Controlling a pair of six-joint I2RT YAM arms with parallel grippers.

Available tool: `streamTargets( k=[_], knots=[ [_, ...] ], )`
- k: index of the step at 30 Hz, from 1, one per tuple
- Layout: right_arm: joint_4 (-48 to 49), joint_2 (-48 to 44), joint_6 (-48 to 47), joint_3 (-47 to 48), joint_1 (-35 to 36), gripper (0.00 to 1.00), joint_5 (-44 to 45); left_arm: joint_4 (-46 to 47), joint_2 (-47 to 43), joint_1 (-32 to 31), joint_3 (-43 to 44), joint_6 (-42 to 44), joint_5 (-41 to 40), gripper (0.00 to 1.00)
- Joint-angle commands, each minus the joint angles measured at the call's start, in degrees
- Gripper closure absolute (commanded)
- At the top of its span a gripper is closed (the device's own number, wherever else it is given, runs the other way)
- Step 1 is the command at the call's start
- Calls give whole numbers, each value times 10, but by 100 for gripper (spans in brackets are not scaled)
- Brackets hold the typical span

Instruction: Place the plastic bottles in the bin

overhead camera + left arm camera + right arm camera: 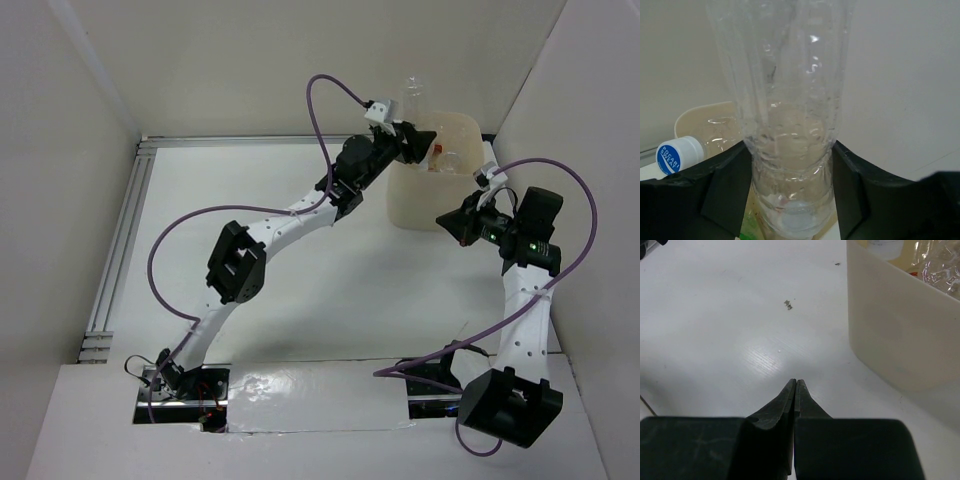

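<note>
My left gripper (412,140) is opening around a clear crinkled plastic bottle (414,98), upright over the back left part of the cream bin (425,205). In the left wrist view the bottle (790,100) fills the gap between both black fingers (725,185), with the bin's rim (692,114) below. Inside the bin lie a bottle with a blue-and-white cap (677,155), a bit of green (747,232), and a red-labelled bottle (438,151). My right gripper (446,222) is shut and empty, just in front of the bin's near wall (900,335).
White walls close in the white table (300,290) on the left, back and right. An aluminium rail (120,240) runs along the left edge. Small specks (788,304) lie on the table in front of the right gripper (795,383).
</note>
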Motion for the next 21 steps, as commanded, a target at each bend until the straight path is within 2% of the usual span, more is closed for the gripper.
streamTargets(
  k=[1, 4, 9, 13, 21],
  knots=[
    [4, -14, 8, -7, -3, 100, -26, 37, 5, -8, 10, 24, -22, 29],
    [10, -14, 8, -7, -3, 100, -26, 37, 5, -8, 10, 30, -22, 29],
    [10, -14, 8, -7, -3, 100, -26, 37, 5, -8, 5, 30, -22, 22],
    [10, -14, 3, -7, -3, 100, -32, 31, 5, -14, 5, 40, -22, 4],
    [10, -14, 3, -12, -3, 100, -42, 26, -34, -24, -12, 64, -22, 2]
  ],
)
